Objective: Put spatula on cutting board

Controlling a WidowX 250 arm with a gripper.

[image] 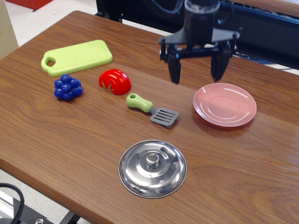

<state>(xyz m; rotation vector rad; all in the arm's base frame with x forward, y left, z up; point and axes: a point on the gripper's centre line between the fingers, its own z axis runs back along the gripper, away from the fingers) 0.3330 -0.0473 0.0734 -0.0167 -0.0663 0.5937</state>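
While the gripper (196, 76) hangs spread and empty, the spatula (152, 109) lies well apart from the cutting board (77, 57).

You're looking at a bright, evenly lit scene, light coming from overhead. The steel lid (153, 168) throws back soft glare across its dome, and the tomato (115, 81) shows a small highlight. Shadows stay short and soft under the pink plate (225, 104). The gripper (195, 71) looks slightly motion-blurred; the wooden table (70, 135) grain stays sharp.
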